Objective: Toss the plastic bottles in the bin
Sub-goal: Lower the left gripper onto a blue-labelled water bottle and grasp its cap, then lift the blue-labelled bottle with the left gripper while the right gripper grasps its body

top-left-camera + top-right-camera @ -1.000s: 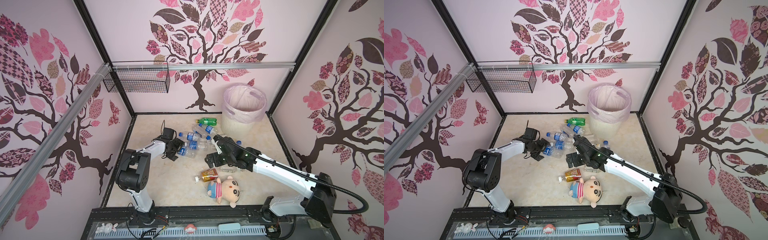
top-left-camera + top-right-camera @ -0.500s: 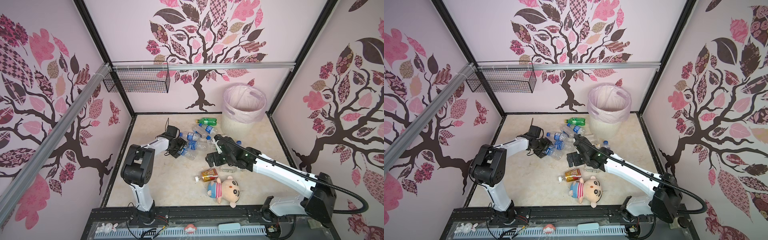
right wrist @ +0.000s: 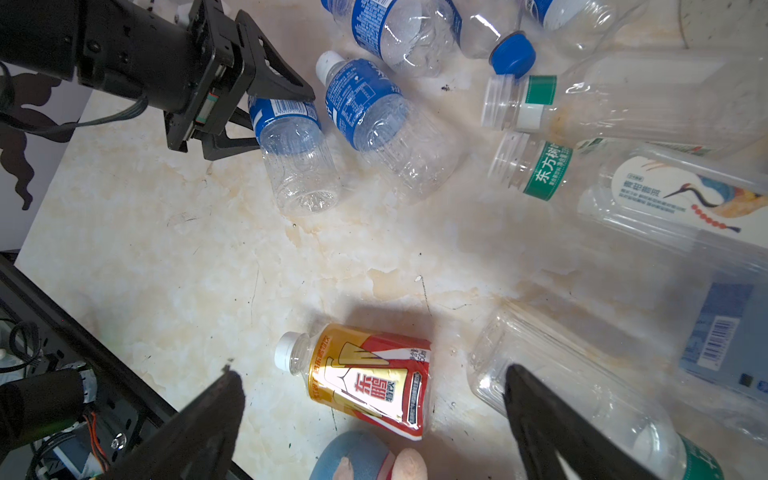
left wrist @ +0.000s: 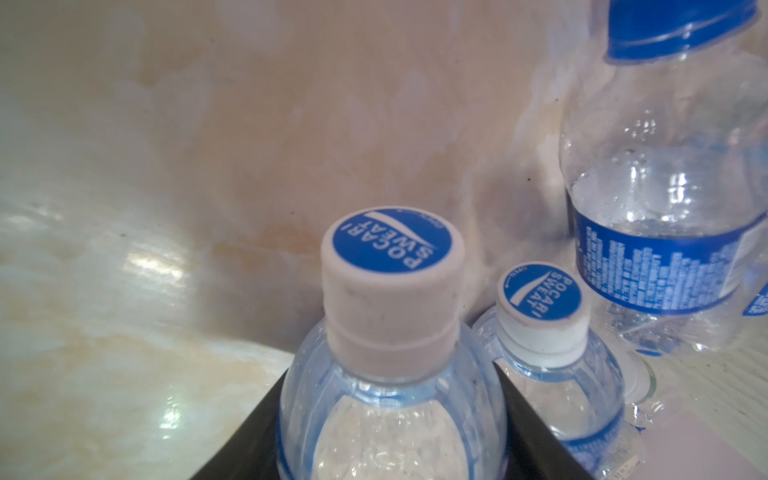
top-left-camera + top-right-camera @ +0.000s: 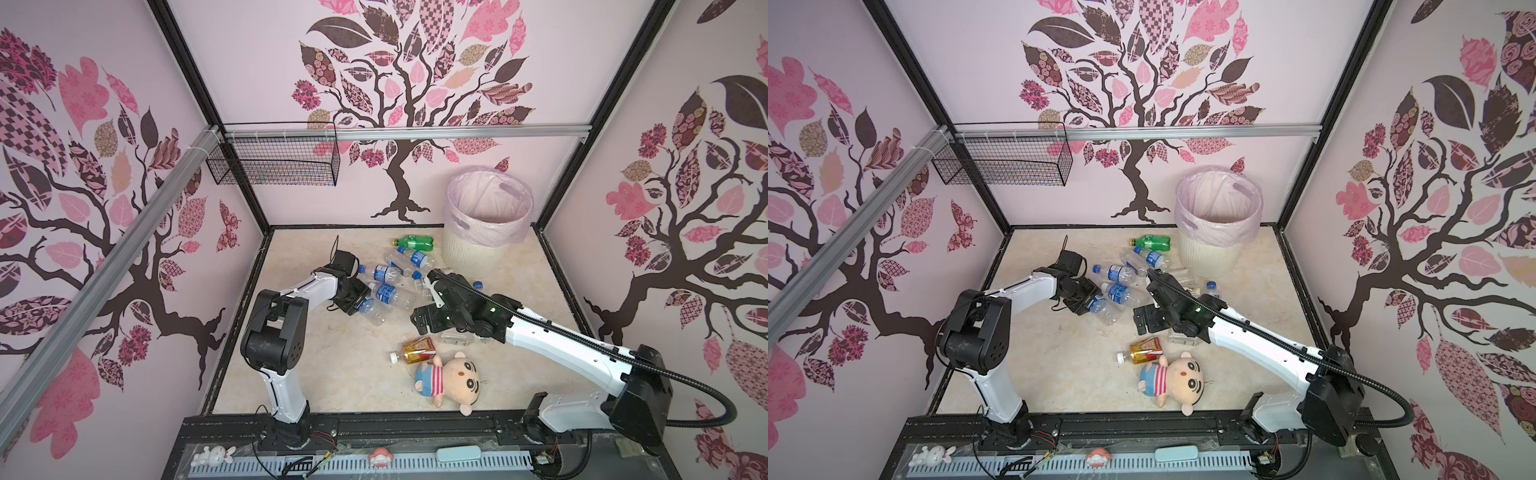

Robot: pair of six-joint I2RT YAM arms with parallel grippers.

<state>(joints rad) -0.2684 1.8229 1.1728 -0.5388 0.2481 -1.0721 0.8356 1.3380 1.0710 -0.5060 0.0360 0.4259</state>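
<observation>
Centre frame, left gripper [image 5: 362, 302] straddles a clear ribbed bottle [image 3: 301, 166] on glossy marbled tabletop [image 5: 332, 374], grip unclear. The right gripper [image 3: 372, 376] gapes, empty.

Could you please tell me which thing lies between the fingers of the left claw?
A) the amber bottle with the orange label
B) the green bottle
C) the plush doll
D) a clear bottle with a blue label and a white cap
D: the left wrist view shows the white-capped clear bottle between the two black fingers of the left claw, and the right wrist view shows those fingers astride its blue label.
</observation>
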